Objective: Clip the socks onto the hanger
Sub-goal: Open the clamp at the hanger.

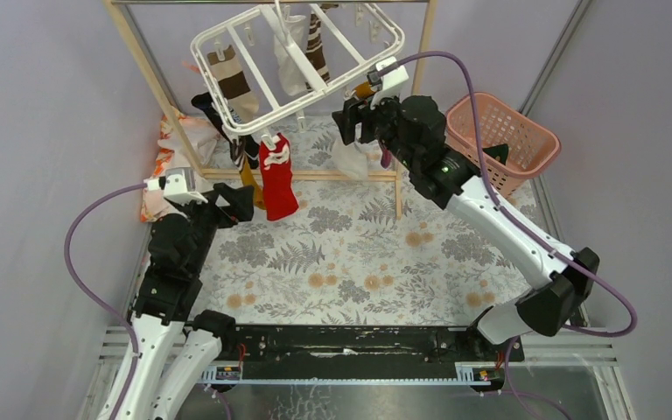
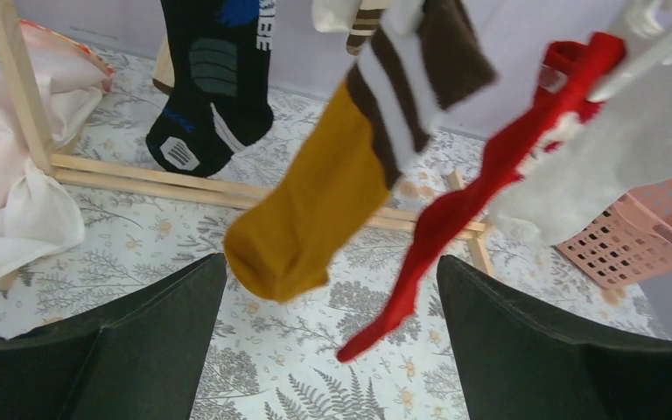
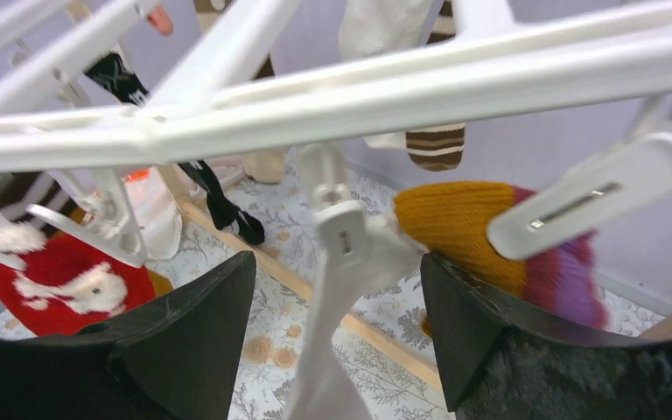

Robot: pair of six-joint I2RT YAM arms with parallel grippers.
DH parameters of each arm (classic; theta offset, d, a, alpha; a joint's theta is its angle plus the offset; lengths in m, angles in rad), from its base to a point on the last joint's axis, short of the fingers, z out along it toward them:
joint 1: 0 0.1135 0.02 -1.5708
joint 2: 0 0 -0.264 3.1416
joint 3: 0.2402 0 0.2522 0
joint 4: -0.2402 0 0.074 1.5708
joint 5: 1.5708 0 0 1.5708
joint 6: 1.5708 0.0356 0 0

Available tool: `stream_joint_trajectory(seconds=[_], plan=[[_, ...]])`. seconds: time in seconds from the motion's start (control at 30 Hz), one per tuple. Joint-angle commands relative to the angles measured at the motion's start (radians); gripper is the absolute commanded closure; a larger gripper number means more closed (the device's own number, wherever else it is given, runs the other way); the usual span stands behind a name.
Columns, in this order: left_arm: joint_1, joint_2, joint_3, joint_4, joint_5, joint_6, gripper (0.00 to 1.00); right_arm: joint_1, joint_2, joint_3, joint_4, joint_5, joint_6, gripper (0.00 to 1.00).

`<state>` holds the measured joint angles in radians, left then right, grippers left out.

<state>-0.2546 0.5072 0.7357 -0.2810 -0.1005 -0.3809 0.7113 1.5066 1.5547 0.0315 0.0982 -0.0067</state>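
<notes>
Overhead, hanger (image 1: 297, 66) is hanging on the rack (image 1: 153, 96), socks (image 1: 227, 74) dangling from its clips: red sock (image 1: 277, 175), mustard sock (image 2: 315, 210), black sock (image 2: 214, 79). Left fingers (image 2: 140, 350) are standing wide, gripping nothing, near the mustard sock's toe. Right fingers (image 3: 184, 350) are gaping wide, flanking a clip (image 3: 341, 236) pinching a white sock (image 3: 324, 367), neither touching it. Black sock's white lettering is showing only in part.

The hanger (image 3: 402, 83) shows smooth, glossy white plastic, the socks (image 2: 315, 210) hang as soft, fuzzy knitted cloth, and the rack (image 2: 140, 179) is bare matt wood.
</notes>
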Motion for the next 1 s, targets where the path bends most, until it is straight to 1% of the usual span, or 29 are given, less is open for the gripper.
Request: stream_joint_trajectory(seconds=[0.0, 0.1, 0.23, 0.33, 0.4, 0.53, 0.6, 0.77, 0.8, 0.97], plan=[[-0.005, 0.046, 0.035, 0.119, -0.035, 0.071, 0.01, -0.004, -0.084, -0.008, 0.02, 0.034, -0.015, 0.24], [-0.004, 0.143, 0.078, 0.148, -0.003, 0.118, 0.01, -0.003, -0.119, -0.024, 0.011, 0.028, -0.015, 0.24], [-0.004, 0.261, 0.145, 0.17, 0.041, 0.136, 0.01, -0.003, -0.179, -0.066, 0.0, -0.032, -0.003, 0.24], [-0.005, 0.293, 0.162, 0.211, 0.064, 0.14, 0.01, -0.004, -0.229, -0.099, -0.007, -0.145, 0.015, 0.23], [-0.005, 0.304, 0.166, 0.234, 0.079, 0.142, 0.01, -0.004, -0.251, -0.139, 0.031, -0.201, 0.035, 0.21], [-0.004, 0.355, 0.197, 0.231, 0.093, 0.159, 0.01, -0.002, -0.218, -0.124, 0.008, -0.238, 0.033, 0.22], [-0.004, 0.374, 0.203, 0.235, 0.096, 0.16, 0.01, -0.002, -0.202, -0.127, 0.026, -0.254, 0.042, 0.23], [-0.005, 0.39, 0.19, 0.267, 0.096, 0.145, 0.01, 0.0, -0.156, -0.124, 0.069, -0.266, 0.051, 0.24], [-0.004, 0.394, 0.187, 0.277, 0.115, 0.145, 0.01, -0.001, -0.145, -0.119, 0.072, -0.263, 0.049, 0.25], [-0.004, 0.424, 0.179, 0.296, 0.138, 0.136, 0.01, 0.005, -0.09, -0.069, 0.071, -0.273, 0.045, 0.26]])
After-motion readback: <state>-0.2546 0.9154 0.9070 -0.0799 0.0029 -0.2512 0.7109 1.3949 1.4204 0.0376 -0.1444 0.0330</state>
